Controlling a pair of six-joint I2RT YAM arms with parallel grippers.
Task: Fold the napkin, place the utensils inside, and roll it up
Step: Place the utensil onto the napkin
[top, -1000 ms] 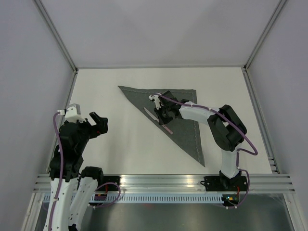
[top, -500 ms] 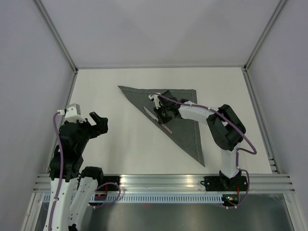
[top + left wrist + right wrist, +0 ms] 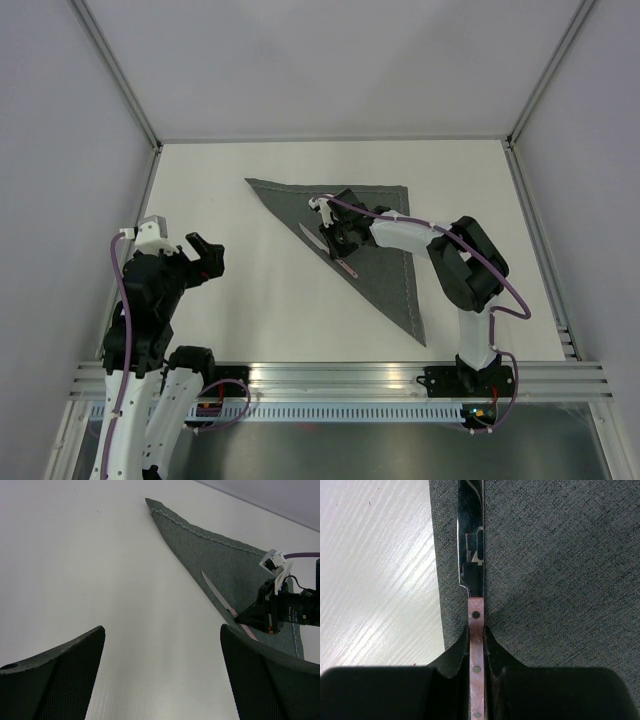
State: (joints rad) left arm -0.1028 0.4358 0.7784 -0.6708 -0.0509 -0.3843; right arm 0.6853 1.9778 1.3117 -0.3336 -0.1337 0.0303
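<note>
A: Top view — napkin (image 3: 390, 215) is folded to a triangle on the worktop (image 3: 240, 300). Knife (image 3: 308, 235) runs along its left folded edge, right end effector (image 3: 336, 242) clamped on the handle.
B: Left end effector (image 3: 203, 256)?
A: Well off to the left, jaws wide, holding nothing. Left wrist view agrees.
B: Right wrist view?
A: Fingers (image 3: 445, 675) pinch the pink handle, blade over the fabric just beside the edge — can't tell if it rests. My read: fold done, placing underway, release and roll left. No other utensil seen; only the right arm sits over the cloth.
</note>
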